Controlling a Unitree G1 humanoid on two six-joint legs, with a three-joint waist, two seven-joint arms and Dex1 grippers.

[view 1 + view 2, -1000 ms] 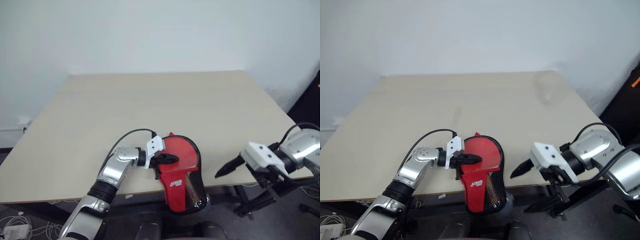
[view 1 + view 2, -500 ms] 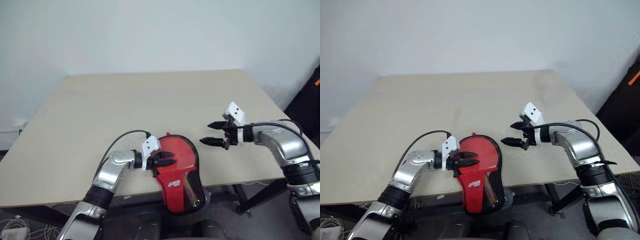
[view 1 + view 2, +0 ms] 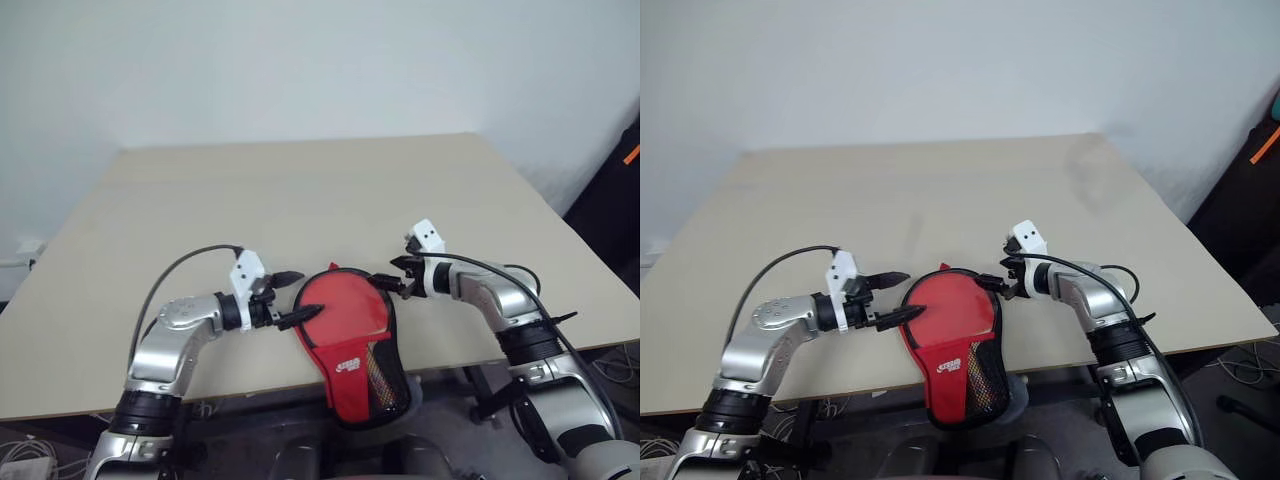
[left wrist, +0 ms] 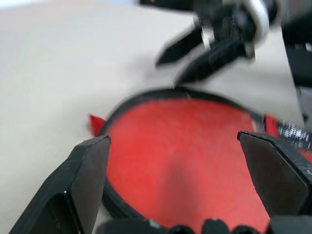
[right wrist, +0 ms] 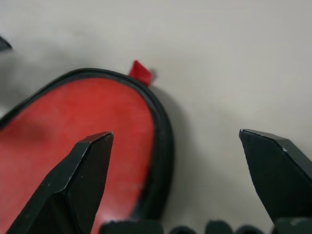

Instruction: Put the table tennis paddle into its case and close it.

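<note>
The case (image 3: 345, 325) lies red side up at the table's front edge. Its logo and black mesh end hangs over the edge, and a small red tab (image 3: 335, 268) sticks out at its far rim. The paddle is hidden; I cannot tell it apart from the case. My left gripper (image 3: 310, 292) is open just left of the case's round part, and nothing sits between its fingers (image 4: 90, 170). My right gripper (image 3: 388, 278) is open at the case's far right rim, also holding nothing. The right wrist view has the black zip rim (image 5: 163, 146) between its fingers.
The light wooden table (image 3: 300, 190) stretches wide and bare behind the case, up to a white wall. A dark object (image 3: 620, 190) stands beyond the table's right side. The front edge runs some way nearer to me than both grippers.
The left gripper let go of the case, opened, and drew back to the left and slightly up. The right arm swung in from the right, down to the case's rim, staying open.
</note>
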